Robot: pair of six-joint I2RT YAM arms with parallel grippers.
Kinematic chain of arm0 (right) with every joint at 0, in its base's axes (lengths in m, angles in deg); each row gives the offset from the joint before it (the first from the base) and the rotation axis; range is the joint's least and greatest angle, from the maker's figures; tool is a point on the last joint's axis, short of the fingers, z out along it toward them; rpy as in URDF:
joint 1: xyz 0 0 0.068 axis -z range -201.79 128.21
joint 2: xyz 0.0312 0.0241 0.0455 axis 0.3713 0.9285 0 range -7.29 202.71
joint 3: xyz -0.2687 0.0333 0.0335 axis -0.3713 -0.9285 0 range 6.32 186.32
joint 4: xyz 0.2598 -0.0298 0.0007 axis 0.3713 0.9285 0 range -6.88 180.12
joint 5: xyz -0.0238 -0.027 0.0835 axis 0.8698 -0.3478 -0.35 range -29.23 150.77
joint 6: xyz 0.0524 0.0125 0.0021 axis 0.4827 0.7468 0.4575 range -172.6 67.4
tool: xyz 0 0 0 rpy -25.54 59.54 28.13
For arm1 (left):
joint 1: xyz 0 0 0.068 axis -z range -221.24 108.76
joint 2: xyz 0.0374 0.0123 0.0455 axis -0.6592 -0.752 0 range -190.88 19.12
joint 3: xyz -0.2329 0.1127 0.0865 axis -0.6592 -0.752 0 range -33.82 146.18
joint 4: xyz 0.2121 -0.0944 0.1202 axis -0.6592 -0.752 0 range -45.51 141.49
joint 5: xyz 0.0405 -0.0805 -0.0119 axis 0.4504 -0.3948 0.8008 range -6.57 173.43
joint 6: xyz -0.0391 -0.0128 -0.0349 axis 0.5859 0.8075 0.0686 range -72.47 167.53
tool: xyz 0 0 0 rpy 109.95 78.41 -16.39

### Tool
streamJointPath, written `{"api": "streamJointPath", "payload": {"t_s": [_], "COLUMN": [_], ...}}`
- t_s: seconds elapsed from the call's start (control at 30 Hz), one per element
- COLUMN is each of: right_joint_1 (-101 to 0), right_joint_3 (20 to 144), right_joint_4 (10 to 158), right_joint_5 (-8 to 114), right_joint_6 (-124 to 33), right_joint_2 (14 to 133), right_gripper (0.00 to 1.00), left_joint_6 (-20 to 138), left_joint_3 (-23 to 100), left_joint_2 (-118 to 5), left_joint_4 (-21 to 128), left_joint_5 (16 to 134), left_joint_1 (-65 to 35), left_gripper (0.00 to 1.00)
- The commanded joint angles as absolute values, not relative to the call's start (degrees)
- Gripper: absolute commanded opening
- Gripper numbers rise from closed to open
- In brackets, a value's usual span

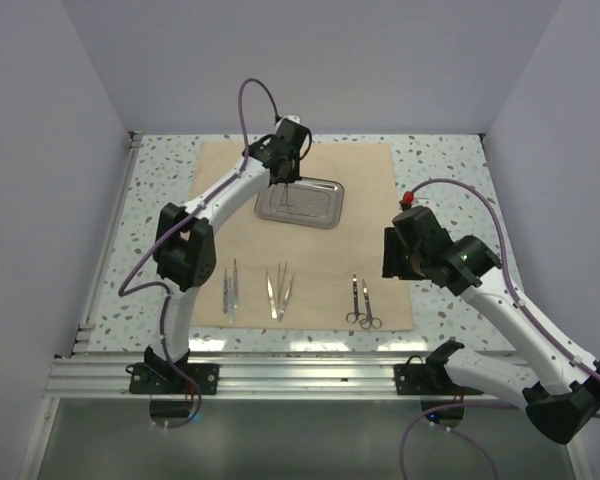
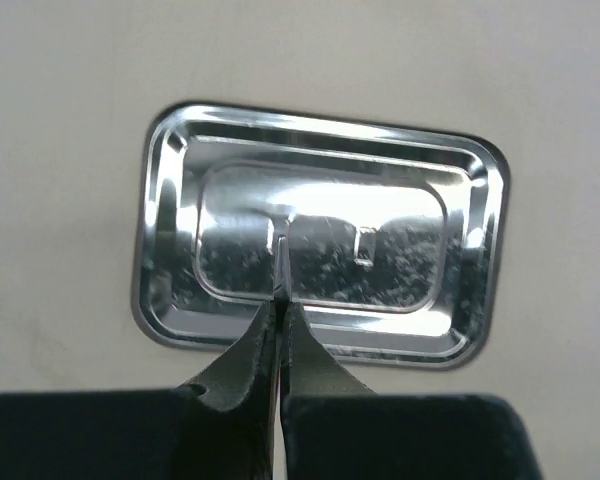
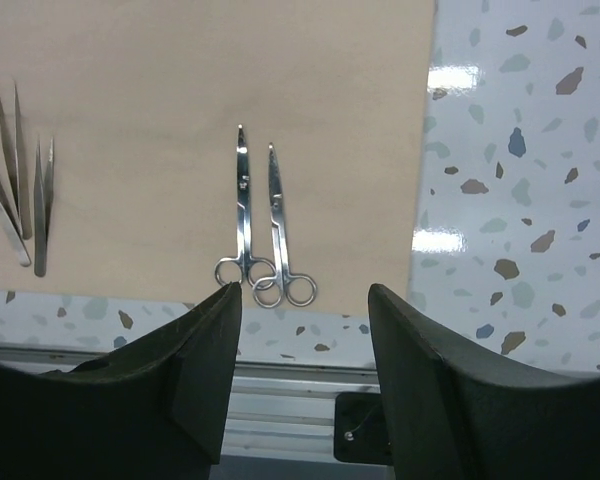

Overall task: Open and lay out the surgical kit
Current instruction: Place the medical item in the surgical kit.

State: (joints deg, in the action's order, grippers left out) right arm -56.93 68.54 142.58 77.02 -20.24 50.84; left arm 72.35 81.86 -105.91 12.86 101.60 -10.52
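The beige cloth wrap (image 1: 365, 190) lies spread flat on the table. The steel tray (image 1: 325, 216) sits on its far middle and fills the left wrist view (image 2: 160, 200). My left gripper (image 1: 285, 178) hangs over the tray, shut (image 2: 281, 302) on a thin silver pair of tweezers (image 2: 280, 262) that points down at the tray floor. Tweezers (image 1: 230, 290) and more tweezers (image 1: 278, 292) lie in a row along the near edge of the cloth, with two scissors (image 1: 362, 302) to their right. My right gripper (image 3: 305, 290) is open and empty above the scissors (image 3: 255, 230).
Speckled tabletop (image 1: 450, 180) shows right of the cloth (image 3: 180, 80). An aluminium rail (image 1: 300, 375) runs along the near table edge with both arm bases on it. White walls enclose the left, far and right sides.
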Motion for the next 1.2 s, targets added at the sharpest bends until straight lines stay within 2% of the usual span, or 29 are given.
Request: {"api": "streamJointPath", "payload": {"t_s": [0.0,0.17,0.43,0.7,1.07,1.17], "right_joint_1": [-56.95,-56.86,-56.86,-56.95,-56.86,-56.86], "right_joint_3": [72.94,76.63,75.50,72.86,70.22,69.69], "right_joint_4": [143.14,144.73,147.10,150.70,153.34,154.05], "right_joint_5": [81.24,83.27,83.00,82.57,82.74,83.27], "right_joint_6": [-20.34,-19.46,-18.32,-16.91,-14.98,-14.80], "right_joint_2": [50.81,51.34,47.31,42.64,38.95,37.81], "right_gripper": [0.58,0.57,0.57,0.56,0.55,0.56], "left_joint_6": [81.42,89.17,99.55,107.19,110.55,109.67], "left_joint_3": [73.62,63.50,58.65,54.69,57.31,58.90], "left_joint_2": [-97.70,-91.10,-90.83,-93.02,-97.50,-98.74], "left_joint_4": [15.37,17.91,16.95,19.24,21.00,19.24], "left_joint_5": [102.49,106.09,110.23,110.06,108.83,107.95], "left_joint_1": [-4.87,5.59,17.37,21.51,24.33,24.59], "left_gripper": [0.00,0.00,0.00,0.00,0.00,0.16]}}
